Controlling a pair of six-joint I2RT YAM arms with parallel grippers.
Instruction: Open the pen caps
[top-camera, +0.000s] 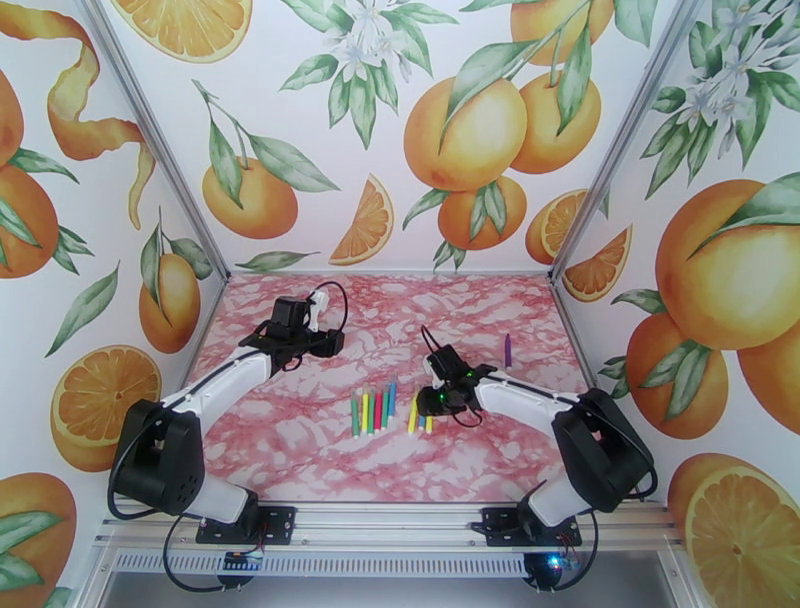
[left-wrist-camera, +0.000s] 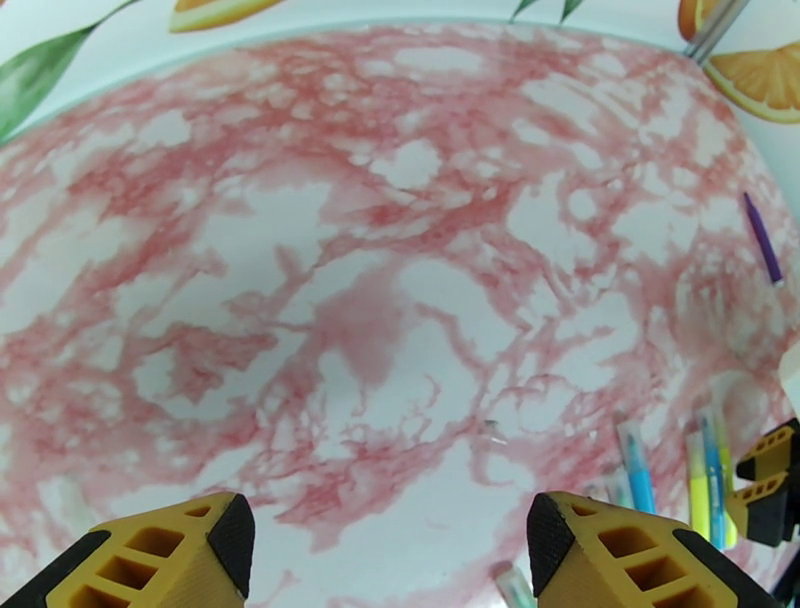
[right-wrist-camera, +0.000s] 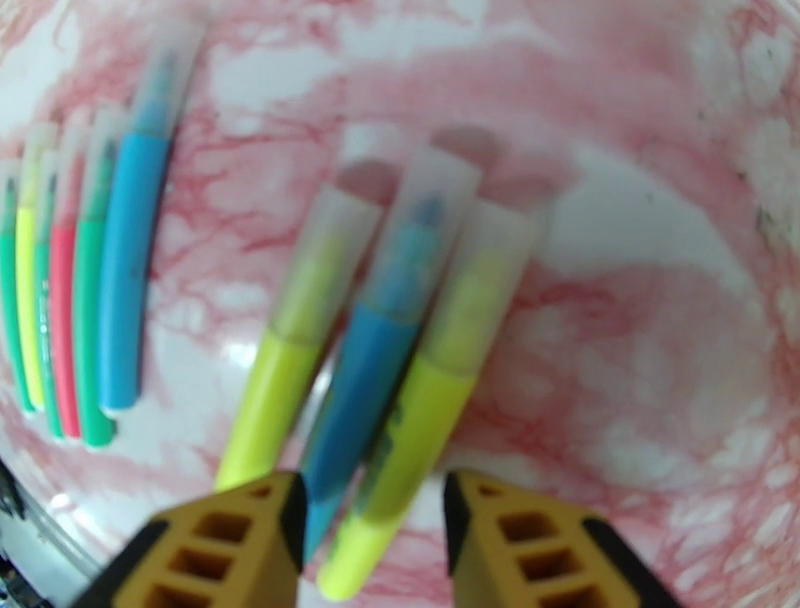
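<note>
My right gripper (right-wrist-camera: 372, 530) straddles the near barrels of a blue pen (right-wrist-camera: 365, 370) and a yellow pen (right-wrist-camera: 425, 420) mid-table. Clamped or not, I can't tell. Their clear pen caps (right-wrist-camera: 430, 215) point to the far side. Over on the left, my left gripper (left-wrist-camera: 390, 545) hangs wide open, empty. These look light, stiff and slick, so I'd pinch the barrel and pull the cap straight off.

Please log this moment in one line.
left gripper: jaws open, empty | right gripper: astride blue pen, yellow pen, grip unclear | caps: on
</note>
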